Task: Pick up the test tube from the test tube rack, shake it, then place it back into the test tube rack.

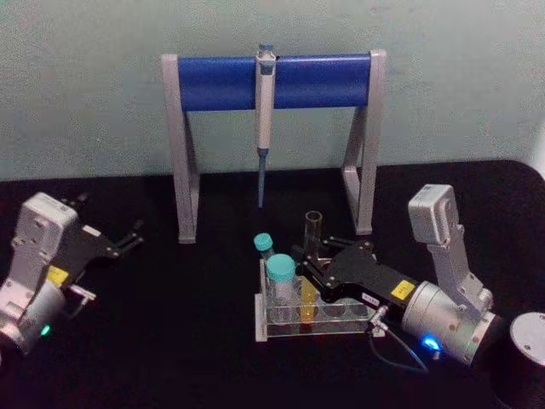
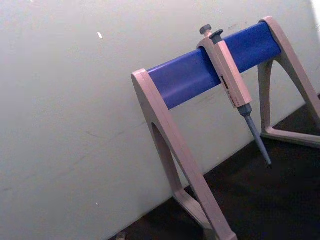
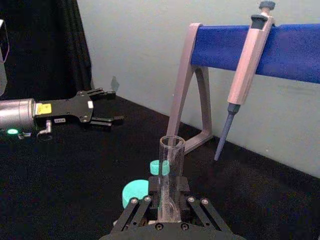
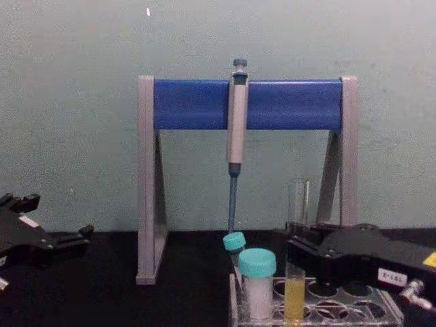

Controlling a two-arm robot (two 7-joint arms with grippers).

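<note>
Black covering lies over the desk (image 1: pixel 187 341), which backs onto a pale green wall (image 1: pixel 85 85). At the rear stands a grey-legged stand (image 1: pixel 272 81) with a blue crossbar. A pipette (image 1: pixel 265 119) hangs from the middle of the bar, tip down.

Item one: the test tube rack (image 1: pixel 341 326), low and transparent, sits on the desk in front of the stand, toward its right leg. It holds a larger teal-capped tube (image 1: pixel 281 271) near its front left. A smaller teal-capped tube (image 1: pixel 263 243) stands behind that.

Item two: the test tube (image 1: pixel 312 228) stands upright in the rack, just beside the larger capped tube on its right. The chest view shows yellow liquid in its lower part at rack level, and its open mouth rises clear above the caps.

Item three: the right gripper (image 1: pixel 311 260) reaches in from the right, level above the rack. Its jaws are pinching the test tube partway up the glass. The right wrist view shows a pad pressed to each side of the tube.

Item four: the left gripper (image 1: pixel 129 239) is at the left side of the desk, well apart from the rack. Its jaws are spread with nothing between them.

Item five: the dark cylinder (image 1: pixel 528 349) at the near right is a joint of the right arm.
</note>
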